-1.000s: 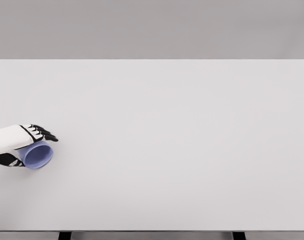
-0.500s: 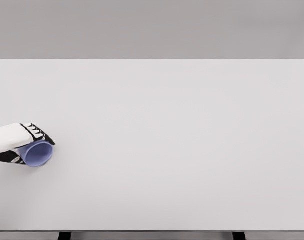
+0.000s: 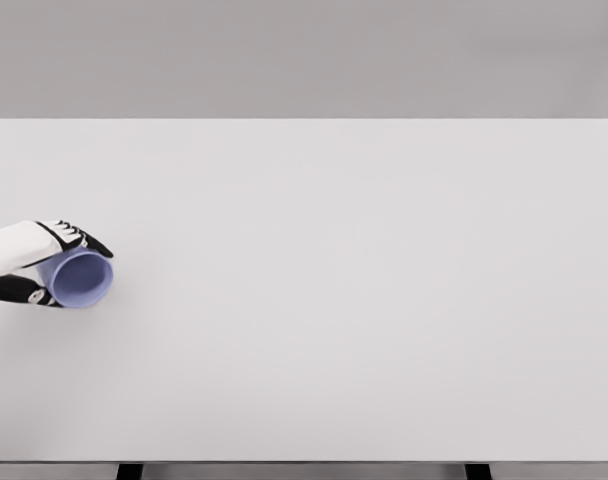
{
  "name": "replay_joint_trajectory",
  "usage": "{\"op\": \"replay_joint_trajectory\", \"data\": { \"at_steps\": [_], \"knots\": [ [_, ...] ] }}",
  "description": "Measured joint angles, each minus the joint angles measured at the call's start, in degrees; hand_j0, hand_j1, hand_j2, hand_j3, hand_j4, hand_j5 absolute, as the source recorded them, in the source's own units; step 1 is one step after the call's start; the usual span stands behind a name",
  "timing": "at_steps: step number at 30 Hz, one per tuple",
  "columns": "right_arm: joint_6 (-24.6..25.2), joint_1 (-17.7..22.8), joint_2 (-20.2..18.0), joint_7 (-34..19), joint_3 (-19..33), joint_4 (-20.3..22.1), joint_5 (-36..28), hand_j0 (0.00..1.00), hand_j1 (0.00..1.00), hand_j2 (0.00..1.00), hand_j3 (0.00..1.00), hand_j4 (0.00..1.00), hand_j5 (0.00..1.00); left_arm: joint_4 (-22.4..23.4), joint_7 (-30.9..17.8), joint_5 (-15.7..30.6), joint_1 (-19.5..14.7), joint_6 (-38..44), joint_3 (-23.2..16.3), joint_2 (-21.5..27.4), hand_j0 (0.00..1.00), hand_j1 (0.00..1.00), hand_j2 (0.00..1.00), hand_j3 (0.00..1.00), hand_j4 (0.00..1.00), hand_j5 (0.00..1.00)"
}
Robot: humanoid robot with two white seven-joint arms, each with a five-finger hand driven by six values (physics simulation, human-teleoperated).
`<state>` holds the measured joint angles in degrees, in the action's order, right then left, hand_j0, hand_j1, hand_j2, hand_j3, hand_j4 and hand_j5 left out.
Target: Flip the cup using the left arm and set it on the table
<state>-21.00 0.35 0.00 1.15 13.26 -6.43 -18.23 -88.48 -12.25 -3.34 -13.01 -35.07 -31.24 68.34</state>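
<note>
Holding the cup point(image 3: 82, 279) sideways at the table's point(image 3: 334, 300) far-left edge, left hand point(image 3: 29, 262) fingers point(image 3: 79, 238) wrapped round it. I read this as mid-flip; next, rotate the wrist upright, then set down.

The left hand point(image 3: 29, 262) hides most of the cup point(image 3: 82, 279).

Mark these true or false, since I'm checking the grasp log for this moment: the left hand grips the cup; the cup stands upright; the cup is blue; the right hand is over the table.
1. The left hand grips the cup. True.
2. The cup stands upright. False: it lies sideways, opening facing right and toward the camera.
3. The cup is blue. True.
4. The right hand is over the table. False: no right hand shows.
</note>
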Motion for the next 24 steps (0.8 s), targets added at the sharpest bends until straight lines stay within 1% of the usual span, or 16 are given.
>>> {"op": "replay_joint_trajectory", "data": {
  "at_steps": [6,9,14,24],
  "knots": [
    [0.0,0.0,0.0,0.0,0.0,0.0,0.0,1.0,1.0,1.0,1.0,1.0,1.0,-1.05,0.05,6.73,0.0,0.0,0.03,-0.33,0.65,0.65,0.65,0.65,0.65,0.65],
    [0.0,0.0,0.0,0.0,0.0,0.0,0.0,1.0,1.0,1.0,1.0,1.0,1.0,-1.67,0.08,8.99,-0.09,0.0,0.06,-1.08,0.65,0.65,0.65,0.65,0.65,0.65],
    [0.0,0.0,0.0,0.0,0.0,0.0,0.0,1.0,1.0,1.0,1.0,1.0,1.0,-2.1,0.09,10.13,-0.26,0.0,0.11,-4.0,0.65,0.65,0.65,0.65,0.65,0.65],
    [0.0,0.0,0.0,0.0,0.01,0.0,0.0,1.0,1.0,1.0,1.0,1.0,1.0,-2.1,0.01,10.31,-2.37,0.0,0.46,-8.05,0.66,0.66,0.66,0.66,0.66,0.66]
  ]
}}
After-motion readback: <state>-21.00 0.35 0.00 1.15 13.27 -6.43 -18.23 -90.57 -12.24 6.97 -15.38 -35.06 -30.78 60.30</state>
